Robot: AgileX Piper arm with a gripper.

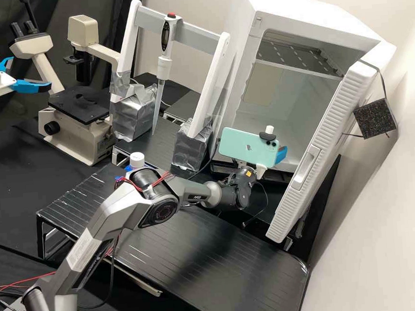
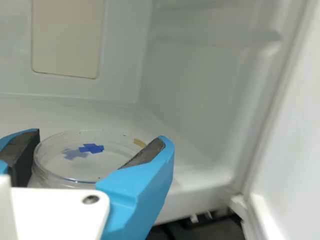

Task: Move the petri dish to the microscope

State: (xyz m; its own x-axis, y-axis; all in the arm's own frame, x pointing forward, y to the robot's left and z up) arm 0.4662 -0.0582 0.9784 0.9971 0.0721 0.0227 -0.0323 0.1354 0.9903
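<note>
My gripper [image 1: 281, 155] is at the mouth of the open white incubator, partly behind the phone mounted on the wrist. In the wrist view, the gripper [image 2: 95, 150] has the clear round petri dish [image 2: 82, 167] between its two blue fingers, their dark pads against its sides. A blue cross mark shows on the dish, which looks level; the near finger parts cover some of its rim. The microscope [image 1: 82, 104], cream with a black stage, stands far off at the back left of the bench.
The incubator's door [image 1: 320, 151] stands open beside the arm, and its inner floor [image 2: 192, 162] lies around the dish. A white rack [image 1: 221, 54] holding a pipette [image 1: 164, 63] stands between incubator and microscope. A white-capped bottle [image 1: 137, 160] is behind the arm.
</note>
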